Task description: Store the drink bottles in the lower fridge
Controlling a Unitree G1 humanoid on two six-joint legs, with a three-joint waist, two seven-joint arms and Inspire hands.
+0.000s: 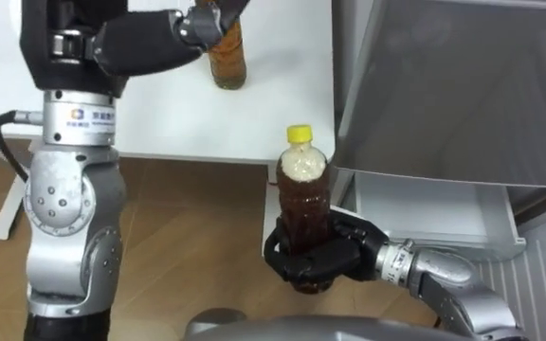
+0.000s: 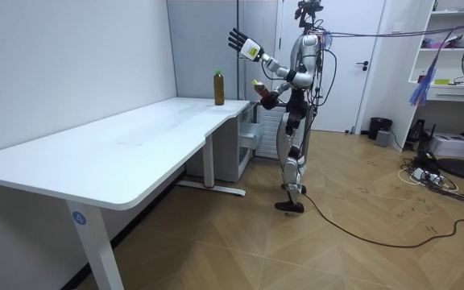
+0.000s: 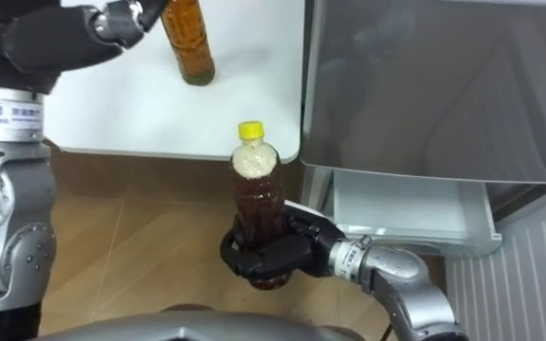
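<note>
My right hand is shut round the lower part of a brown drink bottle with a yellow cap and holds it upright over the wooden floor, just off the desk's corner. A second brown bottle stands near the edge of the white desk. My left hand is raised above the desk next to that bottle; in the room view this left hand has its fingers spread and holds nothing. The fridge's grey panel is at the right, with a white lower compartment standing out beneath it.
In the room view I stand at the far end of the long white desk, facing it and the fridge. Wooden floor lies open behind me. A white shelf unit and a fan stand at the room view's right.
</note>
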